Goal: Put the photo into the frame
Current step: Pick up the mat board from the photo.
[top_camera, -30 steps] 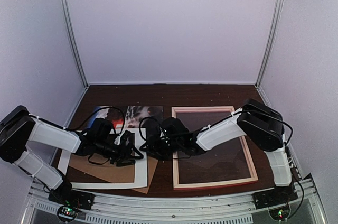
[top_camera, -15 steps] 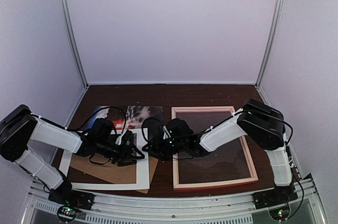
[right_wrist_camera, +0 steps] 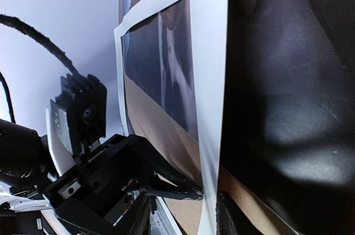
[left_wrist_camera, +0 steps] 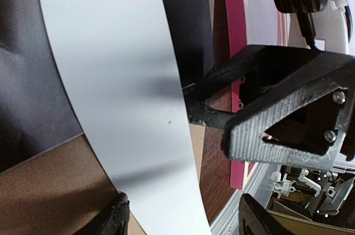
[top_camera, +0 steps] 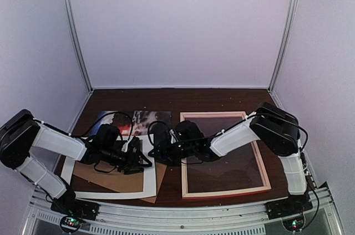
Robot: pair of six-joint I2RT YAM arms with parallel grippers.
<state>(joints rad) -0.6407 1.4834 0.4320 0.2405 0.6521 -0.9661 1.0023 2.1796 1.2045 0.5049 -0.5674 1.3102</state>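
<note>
The photo (top_camera: 147, 118) lies flat at the back left, its near part under a white mat (top_camera: 111, 192); through the mat's window it shows dark (right_wrist_camera: 158, 57). The pink-rimmed frame (top_camera: 227, 192) lies to the right of it, and its rim (left_wrist_camera: 236, 41) is apart from the mat. My left gripper (top_camera: 138, 157) is open, and its fingertips straddle the mat's right band (left_wrist_camera: 111, 52). My right gripper (top_camera: 157, 149) faces it, open, with the mat's edge (right_wrist_camera: 211, 80) between its fingers. One finger (right_wrist_camera: 166, 184) of the left gripper touches that edge. Neither gripper holds the photo.
Brown cardboard (top_camera: 161, 182) lies under the mat and pokes out at its near right corner. The metal rail (top_camera: 183, 213) with the arm bases runs along the table's near edge. White walls close off the back and both sides.
My right wrist has shifted slightly to the right and its jaws have narrowed a little around the mat's edge. The left arm, photo and frame have not moved.
</note>
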